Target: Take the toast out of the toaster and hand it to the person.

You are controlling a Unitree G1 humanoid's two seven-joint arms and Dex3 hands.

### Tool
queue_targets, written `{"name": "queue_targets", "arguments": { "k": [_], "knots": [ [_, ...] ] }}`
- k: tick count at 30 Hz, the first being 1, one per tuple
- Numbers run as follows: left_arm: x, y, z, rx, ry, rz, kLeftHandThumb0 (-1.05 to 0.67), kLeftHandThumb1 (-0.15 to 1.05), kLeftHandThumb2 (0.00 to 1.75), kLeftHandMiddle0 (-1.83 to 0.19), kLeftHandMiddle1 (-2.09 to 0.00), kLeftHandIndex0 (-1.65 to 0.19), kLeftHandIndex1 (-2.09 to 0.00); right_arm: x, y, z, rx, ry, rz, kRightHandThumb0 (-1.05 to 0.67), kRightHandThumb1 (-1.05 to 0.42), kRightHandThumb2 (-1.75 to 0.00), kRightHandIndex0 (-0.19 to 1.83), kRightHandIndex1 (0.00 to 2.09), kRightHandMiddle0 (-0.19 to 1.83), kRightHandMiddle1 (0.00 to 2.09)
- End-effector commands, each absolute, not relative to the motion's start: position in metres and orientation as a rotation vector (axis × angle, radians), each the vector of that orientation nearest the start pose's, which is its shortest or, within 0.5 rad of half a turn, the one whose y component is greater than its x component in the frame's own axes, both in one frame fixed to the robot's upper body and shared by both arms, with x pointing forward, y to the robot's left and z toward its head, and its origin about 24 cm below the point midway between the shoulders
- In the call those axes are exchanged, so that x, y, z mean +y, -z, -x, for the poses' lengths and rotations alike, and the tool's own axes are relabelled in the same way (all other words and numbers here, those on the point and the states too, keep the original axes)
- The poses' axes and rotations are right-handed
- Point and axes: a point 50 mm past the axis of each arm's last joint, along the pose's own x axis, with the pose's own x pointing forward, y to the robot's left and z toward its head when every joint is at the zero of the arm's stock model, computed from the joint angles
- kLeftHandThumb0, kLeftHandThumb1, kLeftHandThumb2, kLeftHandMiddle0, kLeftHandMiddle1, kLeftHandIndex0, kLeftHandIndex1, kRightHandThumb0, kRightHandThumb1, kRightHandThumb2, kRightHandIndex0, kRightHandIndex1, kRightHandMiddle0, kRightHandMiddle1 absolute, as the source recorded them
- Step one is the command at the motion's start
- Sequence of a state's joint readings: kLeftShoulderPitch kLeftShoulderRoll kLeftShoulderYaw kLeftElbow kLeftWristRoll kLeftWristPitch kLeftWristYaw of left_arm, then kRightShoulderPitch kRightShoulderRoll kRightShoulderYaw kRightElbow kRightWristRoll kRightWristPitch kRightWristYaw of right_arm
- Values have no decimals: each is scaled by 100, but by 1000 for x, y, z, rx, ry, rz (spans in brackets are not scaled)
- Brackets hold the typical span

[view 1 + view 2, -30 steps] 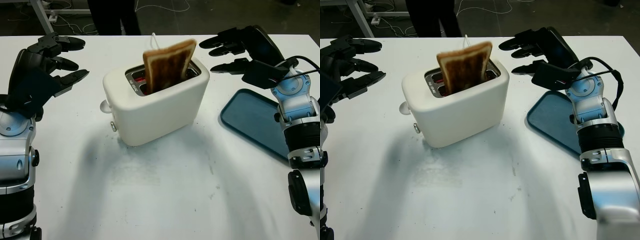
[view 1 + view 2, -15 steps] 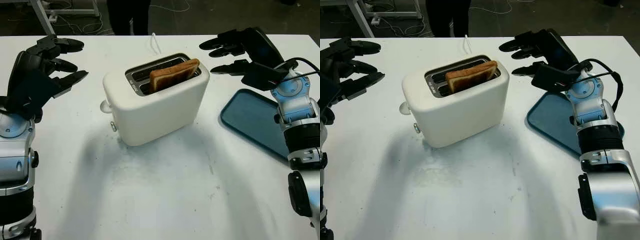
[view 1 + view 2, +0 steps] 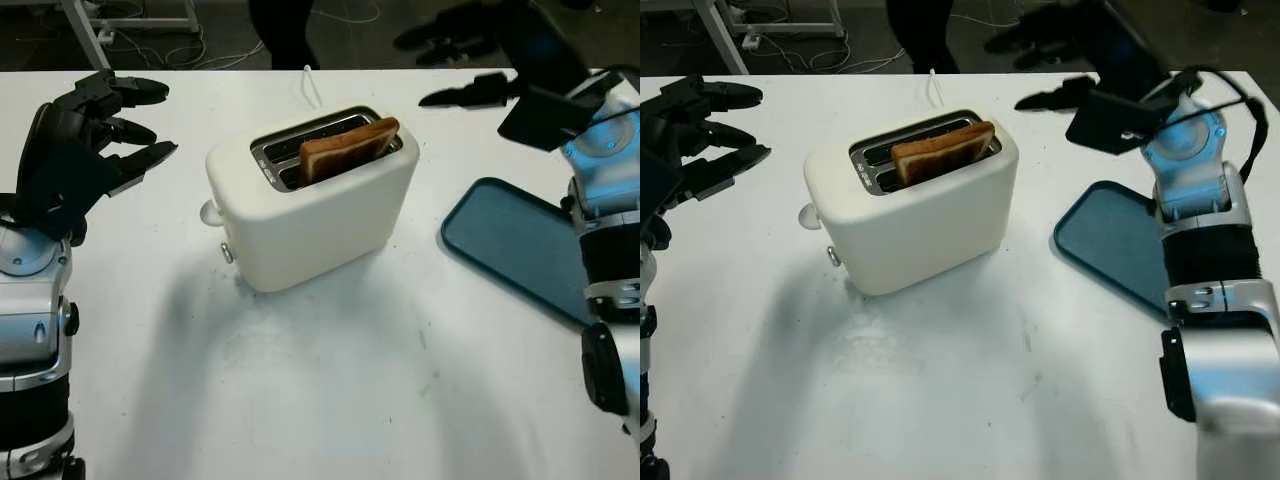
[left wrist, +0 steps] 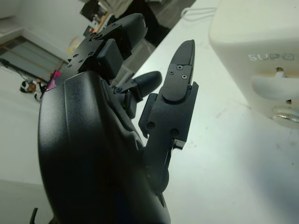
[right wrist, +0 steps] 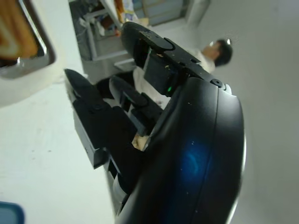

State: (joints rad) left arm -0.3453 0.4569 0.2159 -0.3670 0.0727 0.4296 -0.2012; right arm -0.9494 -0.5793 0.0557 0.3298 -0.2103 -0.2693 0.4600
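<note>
While the toast is lying tilted in the toaster slot, the empty, released right hand is hovering beside it; reaching and pinching the slice comes next.

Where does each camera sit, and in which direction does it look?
Left eye view: on the head, looking down at the white plastic toaster; both arms show.
Right eye view: same scene, slightly shifted; blue flat tray beside the right arm.
Left wrist view: behind the open left hand, facing the toaster's side.
Right wrist view: behind the open right hand, facing the browned toast slice.
Shared: all show the toaster.
</note>
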Motion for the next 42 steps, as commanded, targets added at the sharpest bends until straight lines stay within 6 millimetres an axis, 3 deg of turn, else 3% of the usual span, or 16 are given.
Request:
{"name": "queue_targets", "arguments": {
  "k": [1,5,8,15,26,42],
  "knots": [
    [231,-210,-278,-288,-60,-491,-26,90,0,-31,-119,-48,-62,-160,-309,-342,-714,-431,1040,-25,-49,0,101,0,96,1],
    [232,-210,-277,-295,-59,-492,-27,90,0,-32,-119,-48,-62,-147,-313,-336,-714,-524,1163,-33,-44,0,99,0,94,0],
    [232,-210,-277,-295,-59,-492,-27,90,0,-32,-119,-48,-62,-138,-312,-335,-690,-603,1225,-51,-47,-1,94,0,89,0],
    [232,-209,-277,-290,-62,-482,-26,90,0,-31,-119,-47,-62,-115,-298,-333,-666,-693,1300,-56,-44,0,98,4,92,2],
    [233,-208,-277,-292,-58,-500,-27,91,0,-33,-118,-47,-61,-105,-263,-345,-742,-692,1245,-44,-48,-1,98,6,91,1],
    [231,-209,-278,-296,-66,-501,-27,91,0,-32,-117,-48,-60,-103,-246,-355,-764,-661,1212,-34,-65,-2,94,14,89,0]
  ]
}}
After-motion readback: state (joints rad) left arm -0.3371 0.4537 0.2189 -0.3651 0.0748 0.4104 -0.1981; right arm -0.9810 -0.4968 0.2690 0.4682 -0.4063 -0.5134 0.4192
